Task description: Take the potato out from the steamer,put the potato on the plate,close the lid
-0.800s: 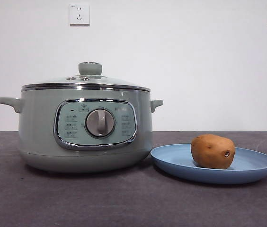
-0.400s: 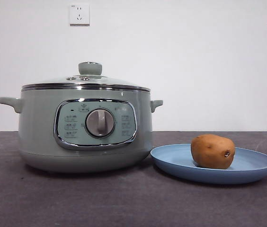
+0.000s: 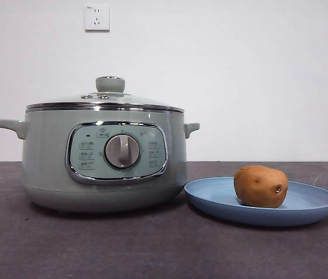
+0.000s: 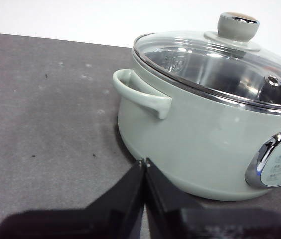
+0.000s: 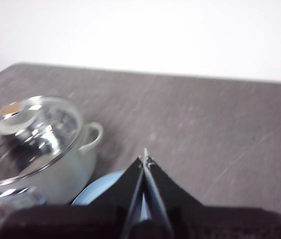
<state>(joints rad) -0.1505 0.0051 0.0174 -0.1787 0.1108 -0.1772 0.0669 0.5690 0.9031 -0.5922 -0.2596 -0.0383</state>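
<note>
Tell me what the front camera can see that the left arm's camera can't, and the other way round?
Only the front view shows the potato lying on the blue plate, the wall sockets, and the steamer's whole control panel with its dial. Only the left wrist view shows the left tool, shut, close to the steamer's base, and down through the glass into the steamer. Both show the green steamer with the lid on it, and the dark table.
</note>
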